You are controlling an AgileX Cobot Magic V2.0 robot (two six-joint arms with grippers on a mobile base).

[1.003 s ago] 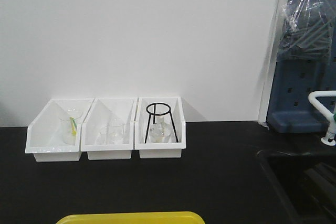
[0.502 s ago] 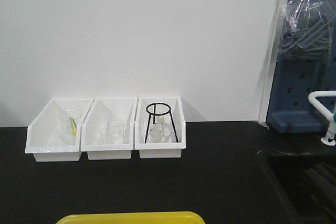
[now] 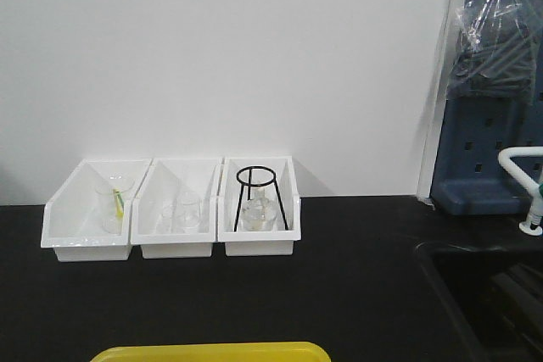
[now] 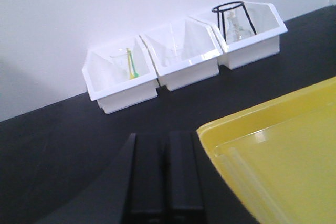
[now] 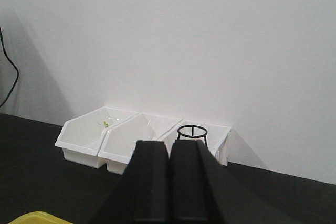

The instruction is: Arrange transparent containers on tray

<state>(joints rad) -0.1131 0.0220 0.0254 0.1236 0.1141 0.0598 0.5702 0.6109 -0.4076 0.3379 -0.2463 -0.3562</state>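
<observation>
The black worktop (image 3: pixel 254 303) carries three white bins (image 3: pixel 174 209) ranged against the wall, keeping glassware upright and sorted. The yellow tray (image 4: pixel 283 150), nearest the robot within easy reach, appears bare. The left tool (image 4: pixel 160 174) and right tool (image 5: pixel 169 182) are both clenched, holding nothing. A wire tripod (image 3: pixel 257 197) stands over a flask. No slim test tubes can be made out.

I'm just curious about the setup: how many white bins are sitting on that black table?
3, side by side against the wall: the left bin with a clear glass, the middle bin with clear glassware, and the right bin with a black wire stand. None looks hidden.
</observation>
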